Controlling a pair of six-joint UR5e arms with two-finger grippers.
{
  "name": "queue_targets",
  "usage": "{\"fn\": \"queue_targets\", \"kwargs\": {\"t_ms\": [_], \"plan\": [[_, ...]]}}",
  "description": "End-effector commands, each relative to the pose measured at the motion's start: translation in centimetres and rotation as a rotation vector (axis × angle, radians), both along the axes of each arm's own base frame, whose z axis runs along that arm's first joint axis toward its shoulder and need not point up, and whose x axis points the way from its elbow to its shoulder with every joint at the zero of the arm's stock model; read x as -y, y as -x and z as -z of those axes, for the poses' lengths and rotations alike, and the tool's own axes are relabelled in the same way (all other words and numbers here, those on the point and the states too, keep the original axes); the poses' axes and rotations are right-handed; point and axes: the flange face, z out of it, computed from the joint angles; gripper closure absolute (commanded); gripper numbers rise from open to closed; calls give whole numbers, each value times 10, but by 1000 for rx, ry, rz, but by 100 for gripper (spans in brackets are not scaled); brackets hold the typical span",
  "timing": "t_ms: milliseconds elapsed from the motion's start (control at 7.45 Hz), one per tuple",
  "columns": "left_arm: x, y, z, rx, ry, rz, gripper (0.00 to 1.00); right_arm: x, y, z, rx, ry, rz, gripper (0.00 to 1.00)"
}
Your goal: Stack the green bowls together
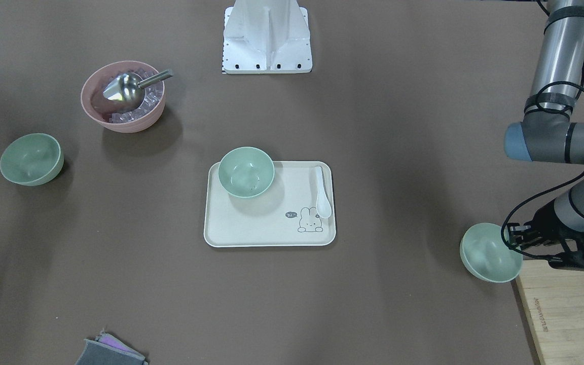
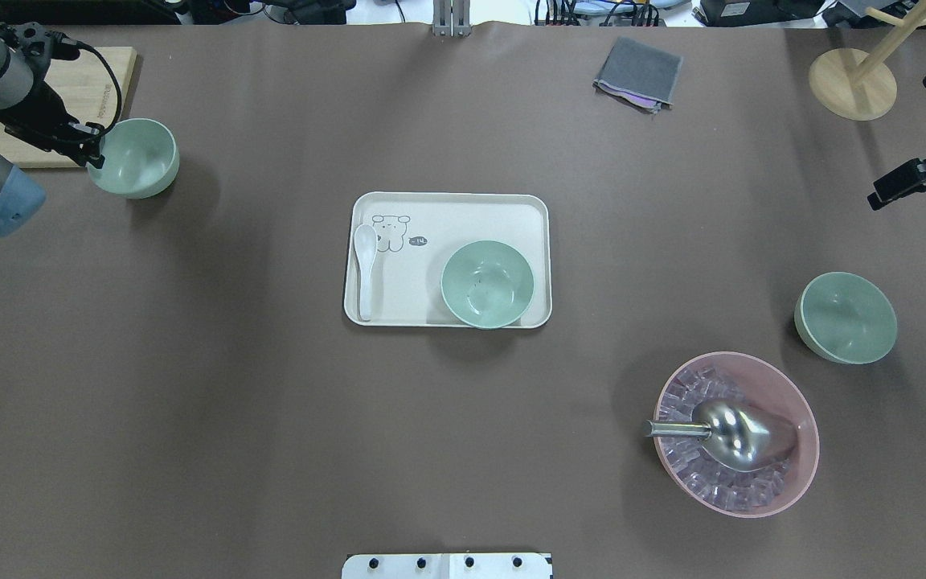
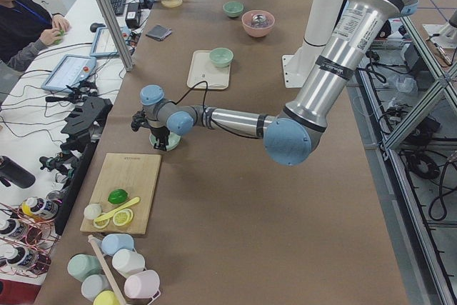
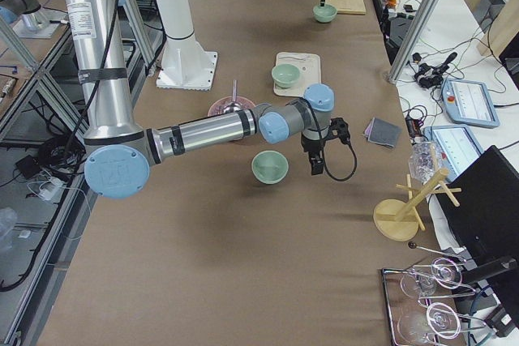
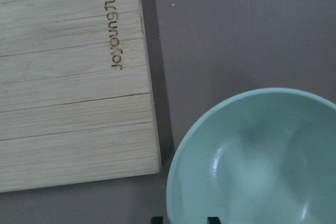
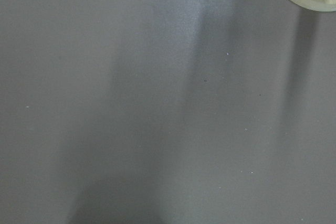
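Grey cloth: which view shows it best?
Overhead: the cloth lies whole and unobstructed. Front-facing crops it at the frame's bottom; both side views show it whole but small; neither wrist view has it.

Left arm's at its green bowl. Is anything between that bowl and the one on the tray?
Only the white spoon, lying flat on the tray, sits between the green bowl at the left gripper and the tray bowl. Carried lifted, the bowl should clear it.
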Motion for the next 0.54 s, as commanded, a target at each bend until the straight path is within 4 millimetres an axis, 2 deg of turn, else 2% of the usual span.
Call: {"fn": "queue_targets", "kwargs": {"t_ms": [0, 402], "plan": [[3, 2, -3, 4, 8, 5, 71, 0, 0, 0, 0, 2, -2, 0], [6, 3, -8, 9, 19, 8, 73, 0, 0, 2, 2, -1, -2, 0]]}}
